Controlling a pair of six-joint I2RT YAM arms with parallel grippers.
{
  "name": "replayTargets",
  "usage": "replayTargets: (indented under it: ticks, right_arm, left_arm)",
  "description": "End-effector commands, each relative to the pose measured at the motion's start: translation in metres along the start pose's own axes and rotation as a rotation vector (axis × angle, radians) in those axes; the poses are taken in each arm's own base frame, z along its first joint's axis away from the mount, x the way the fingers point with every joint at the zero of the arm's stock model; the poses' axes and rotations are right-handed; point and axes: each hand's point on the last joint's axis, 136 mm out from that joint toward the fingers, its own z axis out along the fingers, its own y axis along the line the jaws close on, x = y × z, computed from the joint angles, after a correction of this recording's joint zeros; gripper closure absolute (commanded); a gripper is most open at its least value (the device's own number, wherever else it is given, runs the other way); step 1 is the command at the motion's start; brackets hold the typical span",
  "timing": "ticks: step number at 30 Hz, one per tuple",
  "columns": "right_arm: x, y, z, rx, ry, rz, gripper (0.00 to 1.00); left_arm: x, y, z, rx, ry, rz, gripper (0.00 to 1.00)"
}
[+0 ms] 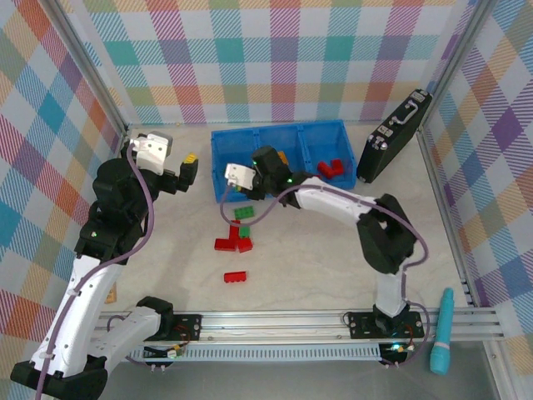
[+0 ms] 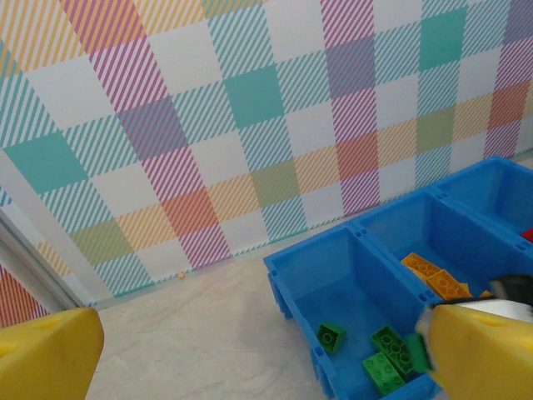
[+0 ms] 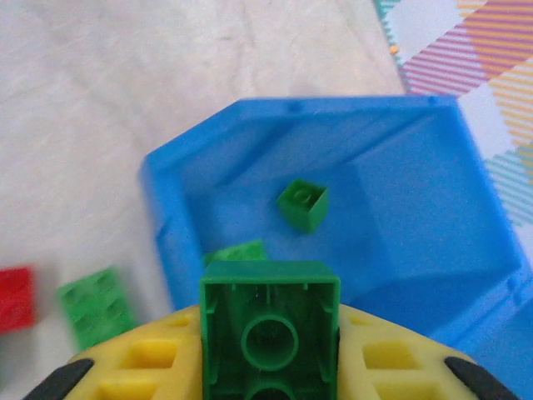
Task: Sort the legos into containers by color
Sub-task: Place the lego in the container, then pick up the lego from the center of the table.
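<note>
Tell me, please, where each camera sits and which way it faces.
Top external: above and behind the bases, looking down on the table, left arm, right arm and blue bin.
Left wrist: on the left end effector, facing the checked wall and the bin; its yellow fingers show at both bottom corners.
Right wrist: on the right end effector, looking down into the bin's end compartment; its pads grip a green brick.
Shared: both wrist views show the loose green bricks in that compartment.

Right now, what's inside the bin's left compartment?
Green legos only, at least three showing. A yellow finger of the left gripper covers one corner of that compartment.
</note>
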Motion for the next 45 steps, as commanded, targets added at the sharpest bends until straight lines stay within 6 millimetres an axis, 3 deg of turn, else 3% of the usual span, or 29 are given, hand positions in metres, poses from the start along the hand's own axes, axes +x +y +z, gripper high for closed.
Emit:
replayTargets:
  ticks: [1,5,9,15,19,24,31,33,37,45]
  right_arm:
    - [0.005,-0.016,0.032,0.034,0.002,-0.041,0.72]
    - [0.012,-0.034,0.057,0.066,0.019,-0.034,0.7]
    - [0.021,-0.035,0.071,0.058,0.034,-0.026,0.66]
    - [0.027,-0.037,0.072,0.063,0.045,-0.008,0.57]
    - [0.025,-0.037,0.067,0.049,0.044,0.002,0.45]
    - [0.016,-0.041,0.051,0.036,0.039,0.062,0.39]
    - [-0.007,-0.056,-0.028,0.105,0.053,0.463,0.38]
    - [-0.002,-0.046,-0.047,0.12,0.096,0.605,0.36]
    - [0.017,-0.008,-0.07,0.14,0.261,0.876,0.33]
    - [0.027,0.078,-0.064,0.037,0.366,1.327,0.36]
  left_arm:
    - [-0.007,0.007,-0.005,-0.028,-0.035,0.009,0.0]
    - [-0.006,0.006,-0.003,-0.025,-0.035,0.012,0.0]
    - [-0.006,0.005,-0.002,-0.019,-0.033,0.011,0.0]
    - [-0.006,0.005,-0.003,-0.019,-0.036,0.01,0.0]
    - [-0.007,0.006,-0.004,-0.019,-0.037,0.011,0.0]
    - [-0.009,0.007,-0.007,-0.023,-0.045,0.011,0.0]
    - [-0.012,0.01,-0.013,-0.038,-0.061,0.014,0.0]
    - [-0.013,0.01,-0.014,-0.037,-0.067,0.013,0.0]
    - [-0.016,0.011,-0.017,-0.039,-0.077,0.011,0.0]
    - [-0.024,0.009,-0.027,-0.021,-0.115,-0.014,0.0]
